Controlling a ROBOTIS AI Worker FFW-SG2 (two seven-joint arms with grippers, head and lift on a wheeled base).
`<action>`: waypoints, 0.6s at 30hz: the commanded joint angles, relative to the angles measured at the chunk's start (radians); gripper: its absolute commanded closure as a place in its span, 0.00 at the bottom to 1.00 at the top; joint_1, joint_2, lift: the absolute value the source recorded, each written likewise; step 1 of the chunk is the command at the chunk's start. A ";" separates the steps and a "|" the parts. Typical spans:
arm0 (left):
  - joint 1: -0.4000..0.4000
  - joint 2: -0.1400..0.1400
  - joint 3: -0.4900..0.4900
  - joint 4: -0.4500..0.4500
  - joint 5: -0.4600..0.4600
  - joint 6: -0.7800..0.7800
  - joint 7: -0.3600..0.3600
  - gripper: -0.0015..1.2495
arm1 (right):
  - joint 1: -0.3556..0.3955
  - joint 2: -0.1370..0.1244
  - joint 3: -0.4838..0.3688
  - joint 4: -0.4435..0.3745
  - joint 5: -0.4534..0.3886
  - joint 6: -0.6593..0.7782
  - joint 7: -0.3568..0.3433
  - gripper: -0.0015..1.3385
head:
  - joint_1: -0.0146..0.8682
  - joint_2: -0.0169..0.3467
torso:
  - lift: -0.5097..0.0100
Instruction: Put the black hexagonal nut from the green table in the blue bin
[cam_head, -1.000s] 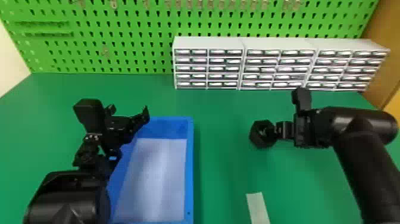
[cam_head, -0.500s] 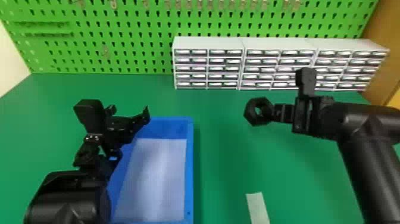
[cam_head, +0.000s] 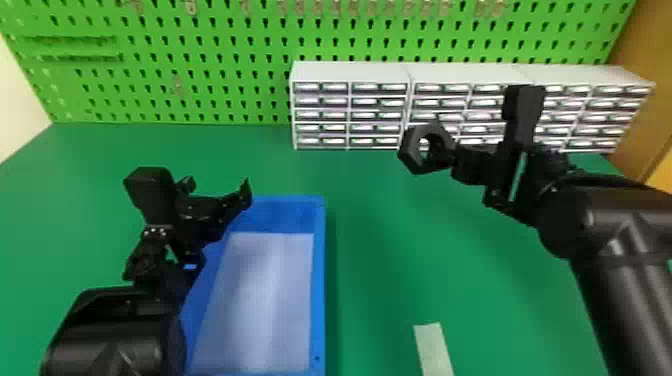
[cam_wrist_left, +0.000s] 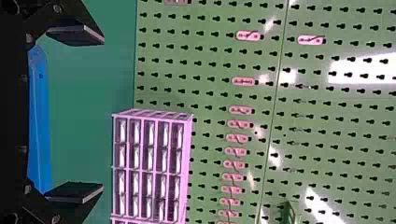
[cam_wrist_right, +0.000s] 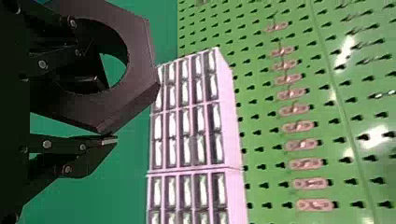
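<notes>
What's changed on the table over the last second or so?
The right gripper and the black hexagonal nut it holds have moved up the head view, toward the drawer units, and slightly left. The nut has also turned, so its hole now shows. Nothing was newly taken or released. The left gripper and the blue bin stayed put.
</notes>
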 joint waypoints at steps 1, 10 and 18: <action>0.000 -0.003 0.001 0.000 0.001 0.000 0.000 0.14 | 0.033 -0.002 0.010 -0.050 -0.006 -0.051 0.000 0.71 | 0.79 0.19 | 0.79; 0.000 -0.003 0.001 0.000 0.004 0.000 0.000 0.14 | 0.124 0.004 0.005 -0.152 -0.014 -0.154 0.000 0.72 | 0.79 0.19 | 0.79; 0.002 -0.003 0.001 0.000 0.006 0.000 0.000 0.14 | 0.183 -0.002 0.015 -0.193 -0.005 -0.243 0.000 0.72 | 0.79 0.19 | 0.79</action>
